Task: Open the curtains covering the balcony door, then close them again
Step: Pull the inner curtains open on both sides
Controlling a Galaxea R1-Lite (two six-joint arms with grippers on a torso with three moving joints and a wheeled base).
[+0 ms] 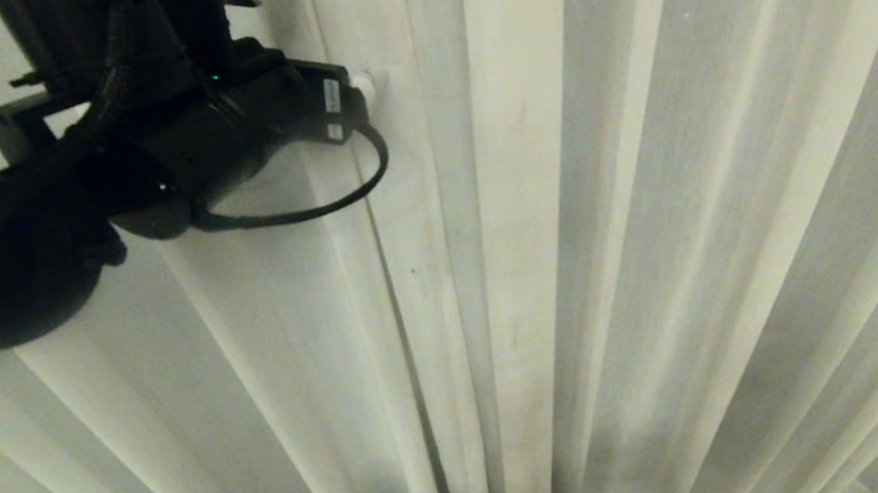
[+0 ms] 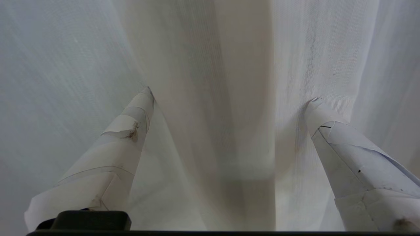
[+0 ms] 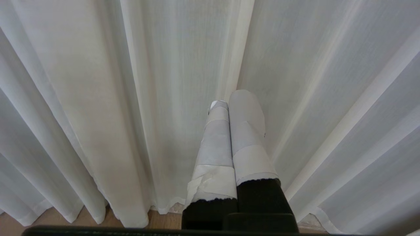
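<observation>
Here left pincer (image 2: 229, 95) straddles the curtains (image 2: 210, 98)

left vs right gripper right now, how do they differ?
1. The left gripper has its fingers spread wide; the right gripper has its fingers pressed together.
2. The left gripper's fingertips push into the curtains on either side of a pleat; the right gripper holds nothing, pointing at the hem near the floor.
Both have fingers wrapped in pale tape.
</observation>
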